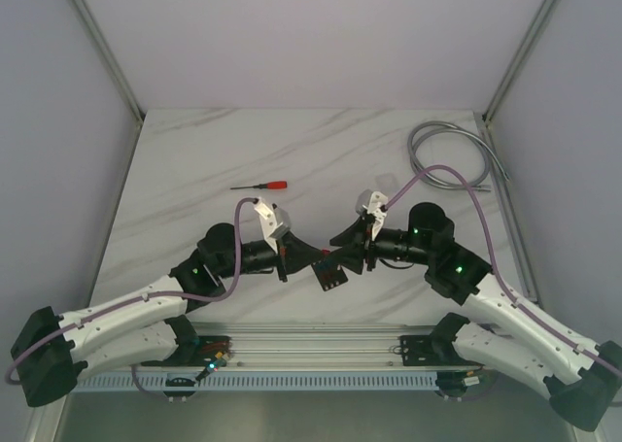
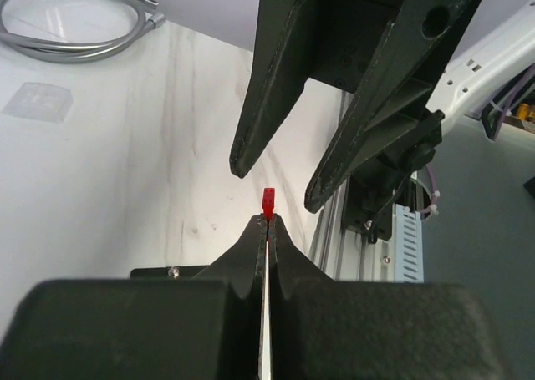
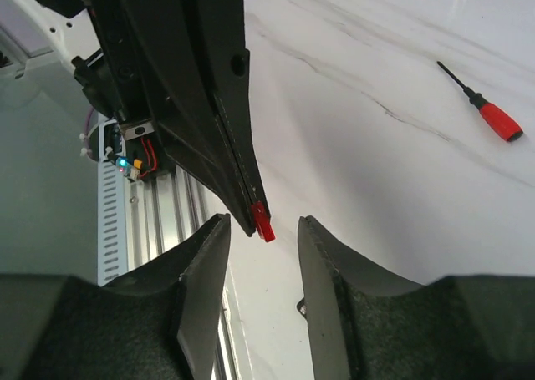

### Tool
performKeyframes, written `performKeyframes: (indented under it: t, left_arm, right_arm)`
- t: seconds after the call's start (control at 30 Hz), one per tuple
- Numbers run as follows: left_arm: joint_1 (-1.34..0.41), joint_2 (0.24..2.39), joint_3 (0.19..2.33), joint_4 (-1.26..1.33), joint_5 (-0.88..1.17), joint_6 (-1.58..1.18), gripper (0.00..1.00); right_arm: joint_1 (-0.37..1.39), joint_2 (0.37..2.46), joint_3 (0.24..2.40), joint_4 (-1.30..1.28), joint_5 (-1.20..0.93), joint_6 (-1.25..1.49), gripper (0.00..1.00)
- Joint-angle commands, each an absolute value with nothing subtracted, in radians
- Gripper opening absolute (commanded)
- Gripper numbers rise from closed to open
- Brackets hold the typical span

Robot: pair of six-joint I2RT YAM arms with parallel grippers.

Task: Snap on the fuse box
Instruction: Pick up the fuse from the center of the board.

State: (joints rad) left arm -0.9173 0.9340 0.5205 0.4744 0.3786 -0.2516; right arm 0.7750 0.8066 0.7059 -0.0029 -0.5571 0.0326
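**Fuse held above the fuse box, hands tip to tip**

At the left, the left hand [image 2: 267, 221] is seen closed, its fingers pressed together on a tiny red fuse [image 2: 268, 202]. The fuse is pinched at the very tips and stands out beyond them along the line of the fingers. No other object is held.

Between the two hands, the fuse box [image 1: 330, 272] is seen from above as a small dark square lying on the counter [image 1: 194, 160]. It is turned corner-on to the counter's near edge. It sits just under the meeting fingertips and slightly toward the arm bases. Its slots cannot be made out.

At the right, the right hand [image 3: 261, 230] is open and empty. Its fingers are spread on either side of the left hand's tips without touching them, so that the fuse lies in the gap between them.

The coming move is judged to be a handover, the right hand closing on the fuse and the left letting go; the box lies below and a little nearward of the left hand's tips, and neither hand is clearly nearer. A downward, slightly nearward approach would be needed after that, with the fuse squared to a slot.
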Motion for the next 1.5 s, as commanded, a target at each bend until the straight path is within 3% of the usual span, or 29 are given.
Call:
performKeyframes:
  t: [0.0, 0.1, 0.4, 0.7, 0.97, 1.07, 1.27, 1.47]
  left_arm:
    - [-0.914, 0.929, 0.551, 0.478, 0.446, -0.231, 0.00]
    - [-0.913, 0.932, 0.554, 0.484, 0.461, -0.233, 0.00]
    - [-0.913, 0.946, 0.556, 0.513, 0.489, -0.248, 0.00]
    - [-0.913, 0.950, 0.554, 0.524, 0.480, -0.253, 0.00]
    - [-0.913, 0.955, 0.555, 0.532, 0.475, -0.258, 0.01]
    - [-0.913, 0.959, 0.560, 0.499, 0.427, -0.257, 0.13]
    - [-0.911, 0.937, 0.557, 0.396, 0.251, -0.263, 0.56]
    - [-0.888, 0.928, 0.544, 0.264, -0.054, -0.347, 0.85]
  right_arm:
    - [0.769, 0.805, 0.745, -0.005, -0.633, -0.006, 0.42]
    - [0.769, 0.809, 0.744, -0.004, -0.643, -0.011, 0.35]
    - [0.767, 0.820, 0.739, -0.009, -0.666, -0.025, 0.34]
    - [0.759, 0.823, 0.733, -0.023, -0.695, -0.039, 0.23]
    - [0.756, 0.830, 0.731, -0.047, -0.726, -0.055, 0.00]
    - [0.756, 0.833, 0.732, -0.061, -0.689, -0.054, 0.00]
    - [0.757, 0.854, 0.733, -0.092, -0.510, -0.002, 0.00]
    - [0.766, 0.933, 0.728, -0.141, -0.254, 0.087, 0.00]
